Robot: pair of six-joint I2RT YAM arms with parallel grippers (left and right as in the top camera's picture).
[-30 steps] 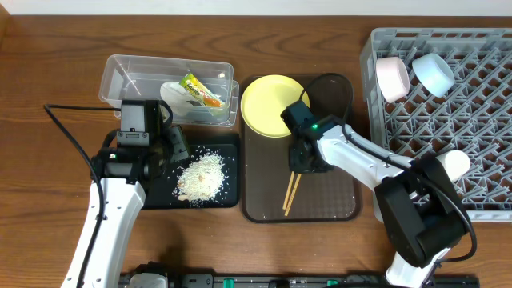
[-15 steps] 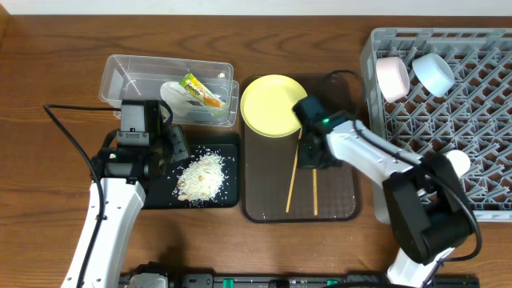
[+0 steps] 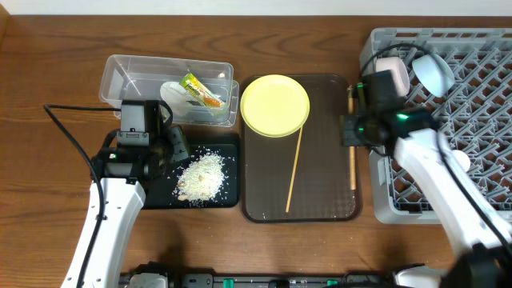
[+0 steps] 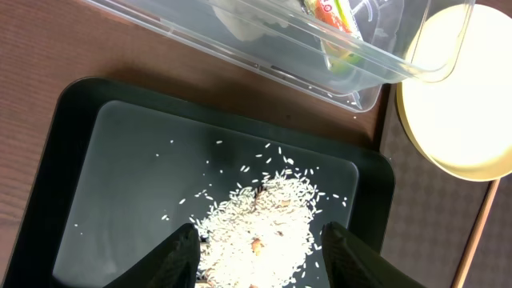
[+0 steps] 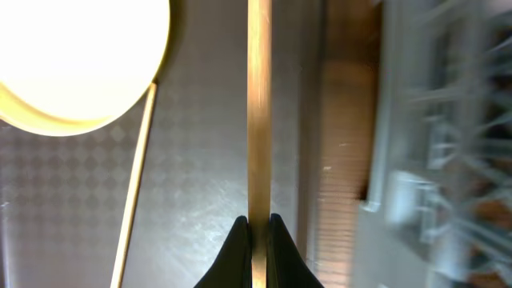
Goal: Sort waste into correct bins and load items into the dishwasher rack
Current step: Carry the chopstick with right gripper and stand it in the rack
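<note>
— Right tool (image 5: pixel 256 229)?
— Pressed together on one chopstick (image 5: pixel 258 104), held lengthwise along the right edge of the brown tray (image 5: pixel 204 168), just beside the grey rack (image 3: pixel 480 128).
— Second chopstick (image 3: pixel 294 172)?
— Flat on the same tray, slanted, far tip at the rim of the yellow plate (image 3: pixel 275 105).
— Left tool (image 4: pixel 260 238)?
— Half open, hovering low over the rice scraps (image 4: pixel 272 196) heaped in the black tray (image 4: pixel 96 160).
— Further out?
— Clear tub (image 4: pixel 264 50) beside the black tray, with snack wrapper (image 3: pixel 200 90) and paper wad (image 3: pixel 178 94) inside. Pink bowl (image 3: pixel 396 66) and blue bowl (image 3: pixel 434 74) in the rack's far corner.

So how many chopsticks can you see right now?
2. One chopstick lies on the brown tray by the yellow plate; the other chopstick is in the right gripper.
</note>
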